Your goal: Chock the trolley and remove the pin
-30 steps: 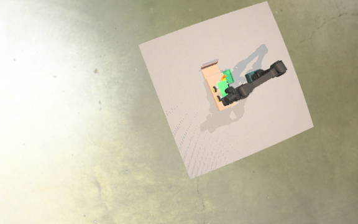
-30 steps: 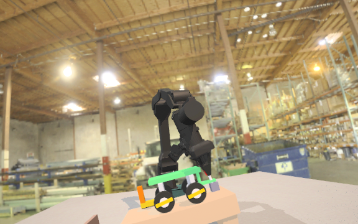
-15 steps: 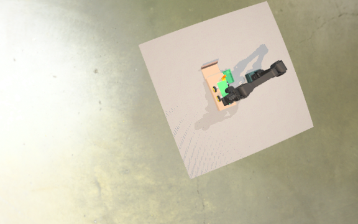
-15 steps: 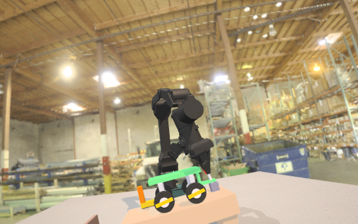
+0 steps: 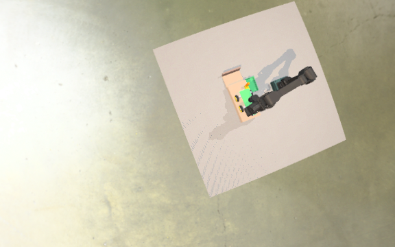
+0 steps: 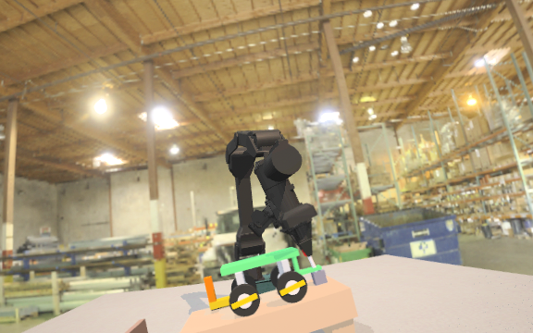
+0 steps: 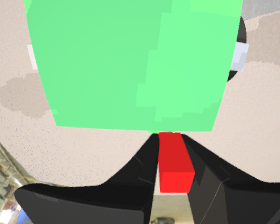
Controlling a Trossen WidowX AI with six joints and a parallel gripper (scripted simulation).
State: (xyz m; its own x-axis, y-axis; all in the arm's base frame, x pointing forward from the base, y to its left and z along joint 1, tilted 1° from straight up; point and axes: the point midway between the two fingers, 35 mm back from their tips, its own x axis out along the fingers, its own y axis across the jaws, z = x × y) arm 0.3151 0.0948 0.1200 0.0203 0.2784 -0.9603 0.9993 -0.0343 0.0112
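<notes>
The trolley (image 5: 245,97) (image 6: 259,262) (image 7: 106,60), with a green deck and black wheels, stands on the peach ramp (image 5: 232,82) (image 6: 276,320). My gripper (image 6: 307,253) (image 7: 167,139) is shut on the red head of the stop pin (image 7: 176,156), at the trolley's uphill end. The pin's pale shaft (image 6: 312,262) runs down by the trolley's green end bracket to a grey block (image 6: 319,277). The yellow chock (image 5: 247,86) (image 6: 219,303) with its orange handle stands at the trolley's downhill end, by the wheel on the tray side; its contact is partly hidden. The green tray (image 5: 252,84) lies beside the ramp.
A brown end board (image 5: 232,71) (image 6: 138,326) stands at the ramp's downhill end. The arm (image 5: 288,88) reaches in from its base, passing over the ramp's uphill end. The tray lies between ramp and arm base, close to the chock.
</notes>
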